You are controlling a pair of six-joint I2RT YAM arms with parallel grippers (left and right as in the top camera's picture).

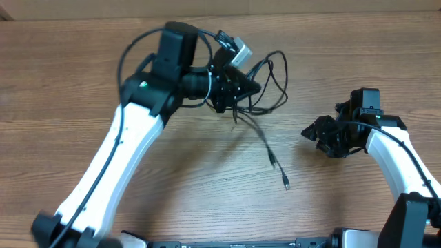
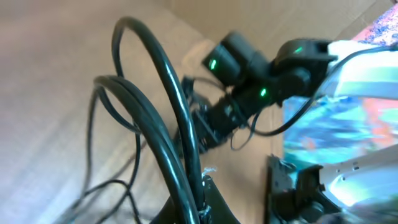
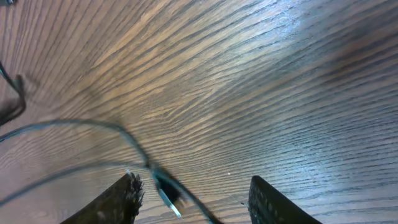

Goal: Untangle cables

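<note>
Although two strands trail loose toward the middle of the desk (image 1: 207,200), we judge the untangling barely begun. Most of the cables (image 1: 272,86) sit as one knot of overlapping black loops near the far edge, about midway along it. The left fingers (image 1: 233,88) are pressed together on that knot. In the blurred left wrist view several cords rise in arcs out of the grip, so part of the bundle seems to be held off the wood. The loose strands run toward the near edge and finish in small plug ends (image 1: 286,183).

The right fingers (image 1: 320,132) stand apart and hold nothing, near the right edge, well apart from the knot. In the right wrist view a thin cord with a silver-tipped plug (image 3: 166,194) crosses the wood between them; we cannot tell whether it touches either one.

Every cord has yet to be separated and laid out singly. The left arm (image 1: 124,158) and its own thicker wiring hide part of the knot from above, so several crossings cannot be read.
</note>
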